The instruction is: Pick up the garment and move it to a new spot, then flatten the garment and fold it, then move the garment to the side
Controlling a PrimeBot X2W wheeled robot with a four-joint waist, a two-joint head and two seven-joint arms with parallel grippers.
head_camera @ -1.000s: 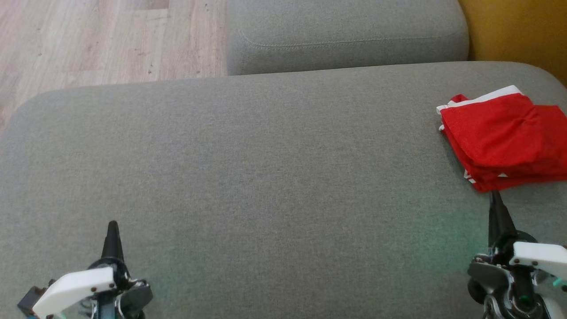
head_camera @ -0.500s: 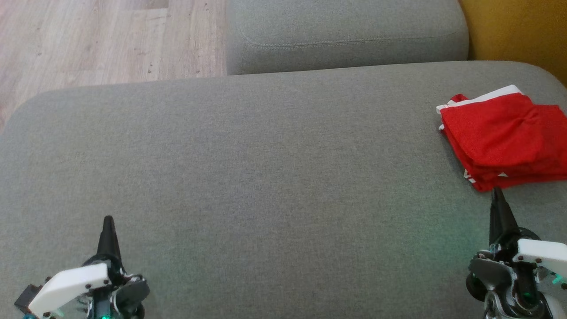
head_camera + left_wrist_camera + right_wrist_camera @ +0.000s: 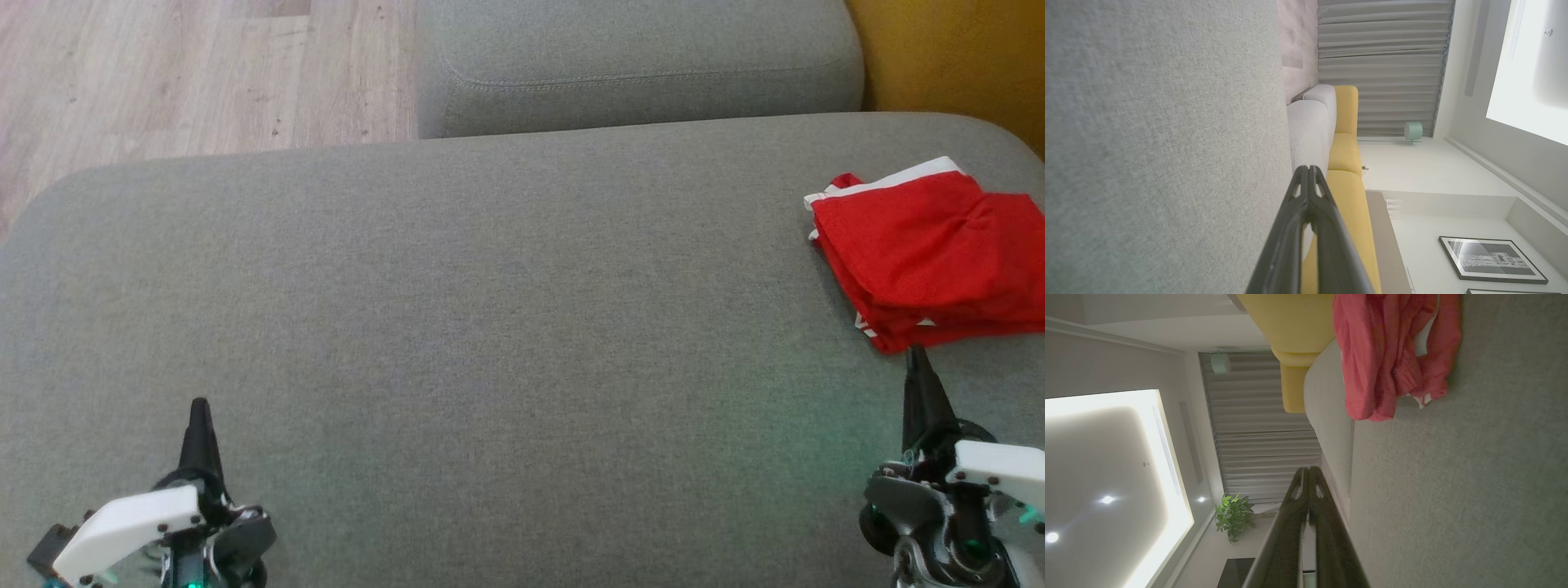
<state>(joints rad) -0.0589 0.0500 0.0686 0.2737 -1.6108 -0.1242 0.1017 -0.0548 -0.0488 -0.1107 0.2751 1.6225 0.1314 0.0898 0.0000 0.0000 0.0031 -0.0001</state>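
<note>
a broad grey fabric sofa seat [image 3: 490,286] spreads ahead, with pale wood floor [image 3: 163,73] past its far left, a second grey cushion [image 3: 637,57] behind it and a yellow cushion [image 3: 955,49] at far right. the folded red garment with white trim [image 3: 922,253] lies at the seat's right edge, apparently already parked aside. the right hand [image 3: 914,355], fingers pressed together and empty, points at the garment's near corner. the left hand [image 3: 199,407], likewise closed on nothing, sits well apart.
</note>
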